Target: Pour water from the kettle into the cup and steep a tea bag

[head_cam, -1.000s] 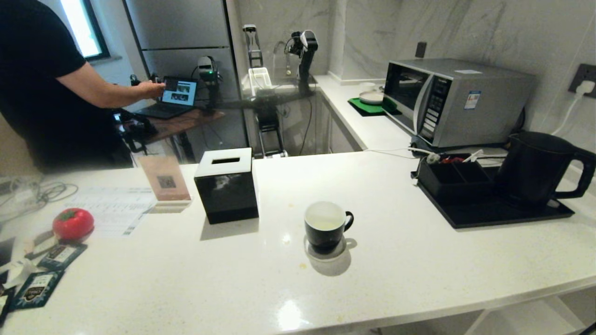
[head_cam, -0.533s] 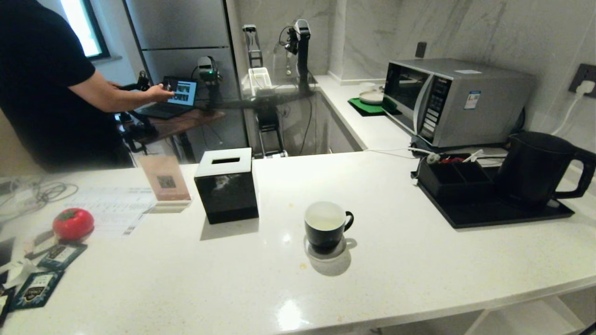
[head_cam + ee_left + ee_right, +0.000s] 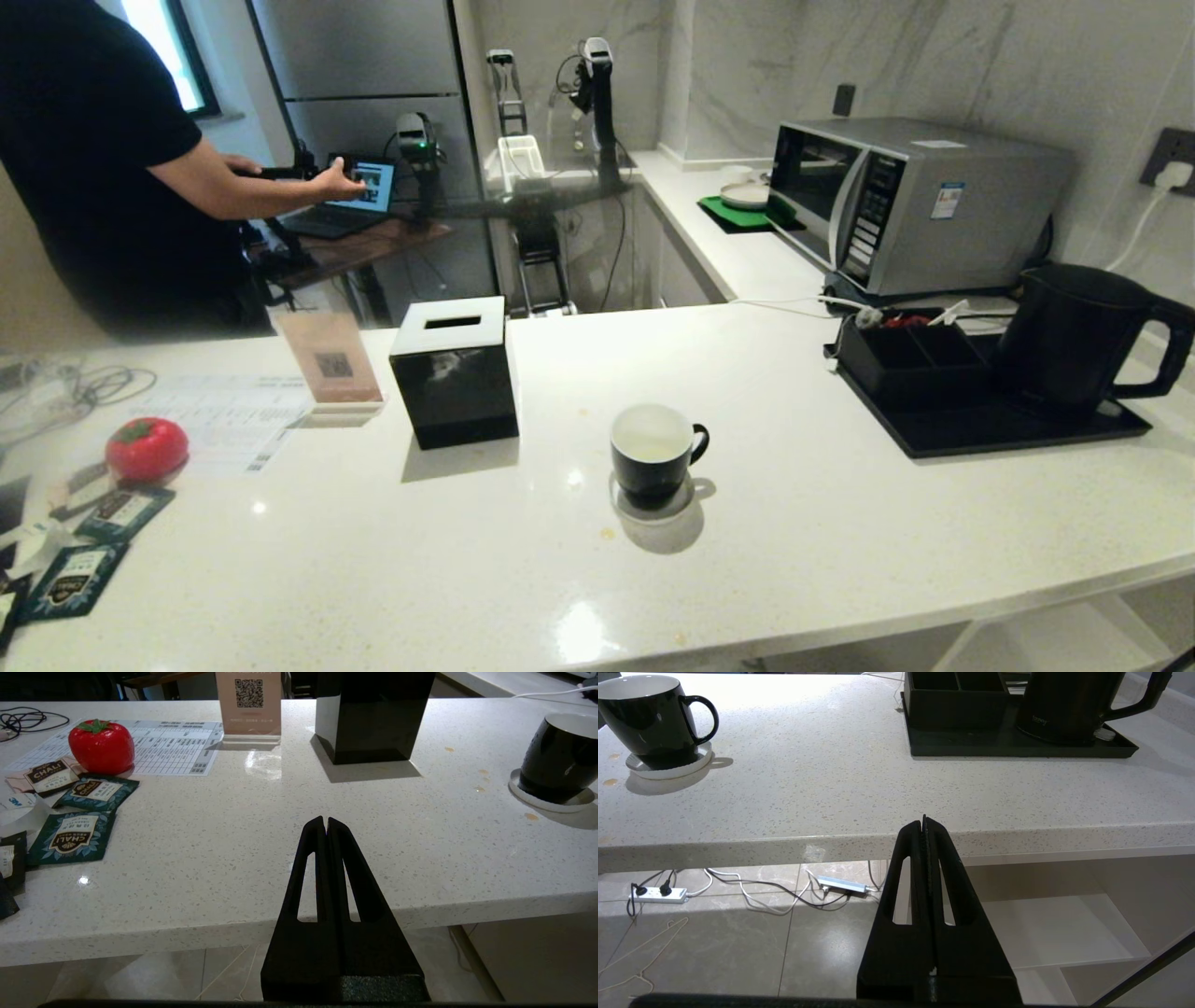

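Note:
The black cup (image 3: pixel 651 457) stands on a round coaster mid-counter, its handle to the right, with a pale pool of water (image 3: pixel 649 453) low in its white inside. The tall black kettle (image 3: pixel 1074 336) sits on a black tray (image 3: pixel 980 434) at the right, handle facing right. Tea bags in sachets lie at the far left. My left gripper (image 3: pixel 325 820) is shut and empty over the counter's front edge, with the cup (image 3: pixel 558 756) off to its right. My right gripper (image 3: pixel 923 821) is shut and empty just short of the edge, between the cup (image 3: pixel 649 716) and the kettle (image 3: pixel 1064 707). Neither arm is in the head view.
A black tissue box (image 3: pixel 455 373) and a QR sign (image 3: pixel 329 359) stand left of the cup. Teal sachets (image 3: pixel 74 835) and a red tomato-shaped thing (image 3: pixel 147 449) lie far left. A microwave (image 3: pixel 915 201) is behind the tray. A person (image 3: pixel 84 168) stands beyond the counter at a laptop.
The person's hand has shifted at the laptop and a device on the far bench has swung upright. The cup, the kettle and both grippers have stayed still.

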Available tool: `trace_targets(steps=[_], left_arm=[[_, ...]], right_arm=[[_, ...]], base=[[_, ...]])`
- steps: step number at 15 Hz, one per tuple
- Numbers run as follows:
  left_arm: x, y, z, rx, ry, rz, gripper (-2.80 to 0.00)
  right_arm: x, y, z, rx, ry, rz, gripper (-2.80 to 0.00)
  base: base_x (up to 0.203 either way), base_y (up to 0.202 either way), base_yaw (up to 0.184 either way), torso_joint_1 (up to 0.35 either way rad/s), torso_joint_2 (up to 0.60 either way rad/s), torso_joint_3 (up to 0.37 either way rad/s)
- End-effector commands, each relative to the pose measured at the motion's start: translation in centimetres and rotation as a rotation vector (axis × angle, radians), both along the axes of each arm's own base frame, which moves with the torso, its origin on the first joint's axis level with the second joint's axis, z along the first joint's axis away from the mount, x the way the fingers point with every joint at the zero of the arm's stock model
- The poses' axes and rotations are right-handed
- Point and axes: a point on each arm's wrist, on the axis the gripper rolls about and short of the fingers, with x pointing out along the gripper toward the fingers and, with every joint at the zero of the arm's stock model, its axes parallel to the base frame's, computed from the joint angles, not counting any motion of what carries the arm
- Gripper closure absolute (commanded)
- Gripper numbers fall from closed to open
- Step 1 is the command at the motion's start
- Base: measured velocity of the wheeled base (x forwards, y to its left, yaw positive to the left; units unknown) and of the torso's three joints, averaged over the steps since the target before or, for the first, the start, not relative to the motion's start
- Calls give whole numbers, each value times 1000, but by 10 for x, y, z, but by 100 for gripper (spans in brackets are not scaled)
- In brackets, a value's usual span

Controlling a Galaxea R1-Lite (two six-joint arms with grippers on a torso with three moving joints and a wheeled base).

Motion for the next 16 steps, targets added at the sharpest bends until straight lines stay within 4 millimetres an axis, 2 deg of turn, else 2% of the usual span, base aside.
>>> trace_targets(steps=[1, 14, 16], left_arm=[[0, 0, 0, -1, 1, 0, 0], [0, 0, 0, -1, 1, 0, 0], [0, 0, 0, -1, 0, 0, 0]], right_arm=[[0, 0, 0, -1, 2, 0, 0], [0, 0, 0, -14, 5, -3, 0], [4, 0, 1, -22, 49, -2, 0]], base=[[0, 0, 0, 0, 0, 0], [0, 0, 0, 0, 0, 0], [0, 0, 0, 0, 0, 0]])
